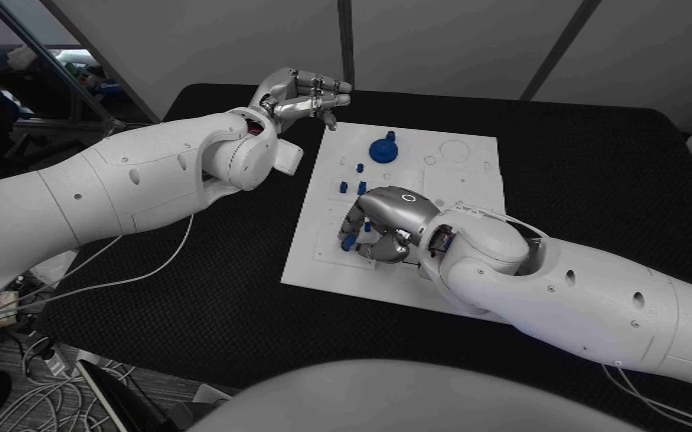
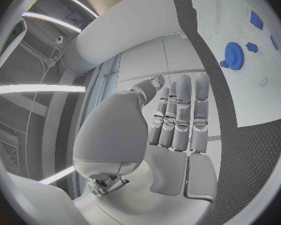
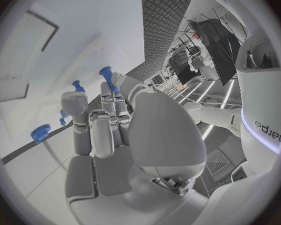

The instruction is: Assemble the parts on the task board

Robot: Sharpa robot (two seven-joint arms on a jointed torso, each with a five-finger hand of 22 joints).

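1. Lying in the middle of the black table (image 1: 216, 282), the white board (image 1: 462, 177) carried several small blue parts and a few round holes near its far right corner.
2. A blue gear (image 1: 384, 149) sat on the far half of the board, with a small blue peg right behind it; the left wrist view showed the same gear (image 2: 233, 53) on the white plate (image 2: 265, 90).
3. A few short blue pegs (image 1: 351, 187) stood on the board between the gear and the right hand.
4. The left hand (image 1: 303, 95) was raised above the table near the board's far left corner, off the board and touching no part.
5. Its fingers (image 2: 178, 117) were stretched out nearly straight side by side, and nothing lay in them.
6. The right hand (image 1: 387, 222) was held above the near left part of the board, fingers curled toward the plate.
7. A blue peg (image 1: 349, 241) showed at its fingertips, and the right wrist view showed a blue pin (image 3: 107, 77) close by the fingers (image 3: 93, 130).
8. That hand held a peg.
9. The two hands were well apart, with the gear between them.
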